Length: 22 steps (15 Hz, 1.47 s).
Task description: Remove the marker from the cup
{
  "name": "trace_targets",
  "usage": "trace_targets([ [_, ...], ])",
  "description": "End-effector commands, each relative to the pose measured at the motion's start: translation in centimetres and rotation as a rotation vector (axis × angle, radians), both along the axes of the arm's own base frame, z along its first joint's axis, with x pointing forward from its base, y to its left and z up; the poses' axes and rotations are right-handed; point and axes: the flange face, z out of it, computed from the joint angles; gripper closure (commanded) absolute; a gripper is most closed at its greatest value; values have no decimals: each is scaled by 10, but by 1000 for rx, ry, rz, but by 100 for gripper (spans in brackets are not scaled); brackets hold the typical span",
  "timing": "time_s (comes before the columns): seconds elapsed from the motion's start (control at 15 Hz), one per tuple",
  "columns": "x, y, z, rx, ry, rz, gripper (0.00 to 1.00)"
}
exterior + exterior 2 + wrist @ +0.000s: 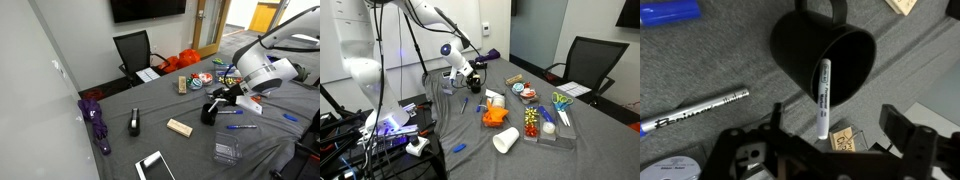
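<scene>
The gripper (pixel 825 150) hangs just on the near side of the cup, its jaws spread wide and holding nothing. Between them pokes the end of the white marker (pixel 822 100), a smooth printed plastic barrel leaning out of the cup (pixel 800 50) over its near rim. The cup is glossy, black and cylindrical, with its loop handle on the far side. It stands on soft grey cloth (pixel 700 60). I judge that a pinch low on the slick barrel may slip, or a finger catching the rim may tip the light cup.
</scene>
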Motion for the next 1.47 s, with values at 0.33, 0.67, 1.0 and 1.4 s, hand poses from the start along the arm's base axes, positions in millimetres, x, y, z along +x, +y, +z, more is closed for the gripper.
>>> trace_targets([
  [0.33,10,10,-11,-36,-4,-42,58],
  [0.67,9,8,-14,-48,4,-41,92],
  [1.0,7,4,-11,-44,5,-33,97],
  [1.4,1,-3,-4,-18,10,-1,97],
])
